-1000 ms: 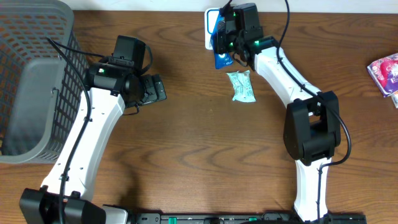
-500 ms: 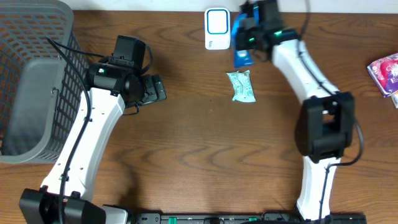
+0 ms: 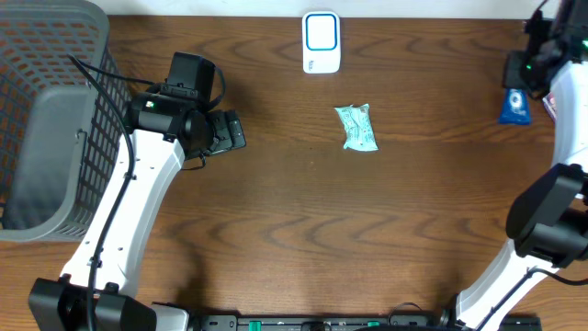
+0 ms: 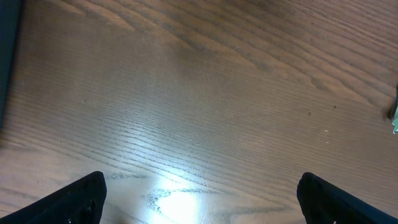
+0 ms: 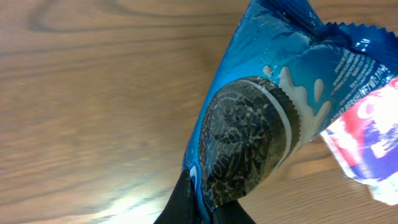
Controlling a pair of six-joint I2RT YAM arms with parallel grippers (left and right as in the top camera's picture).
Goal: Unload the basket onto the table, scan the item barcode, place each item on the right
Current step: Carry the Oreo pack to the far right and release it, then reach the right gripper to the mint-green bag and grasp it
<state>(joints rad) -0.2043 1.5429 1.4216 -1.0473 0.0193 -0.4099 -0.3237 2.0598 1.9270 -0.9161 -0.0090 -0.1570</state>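
Observation:
A blue cookie packet (image 3: 514, 103) hangs at the far right of the table, pinched at its lower end by my right gripper (image 3: 520, 74), which is shut on it. The right wrist view shows the blue cookie packet (image 5: 261, 124) filling the frame above my right gripper (image 5: 205, 208), over bare wood. The white barcode scanner (image 3: 321, 42) with a blue window stands at the back centre, well left of the packet. My left gripper (image 3: 230, 131) hovers open at centre left, and in its wrist view the left gripper (image 4: 202, 205) has only wood between its fingertips (image 4: 81, 199).
A pale green packet (image 3: 356, 127) lies in front of the scanner; its edge shows as a green sliver (image 4: 395, 115). A grey mesh basket (image 3: 46, 119) fills the left side. A pink and white packet (image 5: 367, 155) lies beside the blue one.
My right arm has swung from the scanner at the back centre to the far right edge, carrying the blue packet along. The left arm has not moved.

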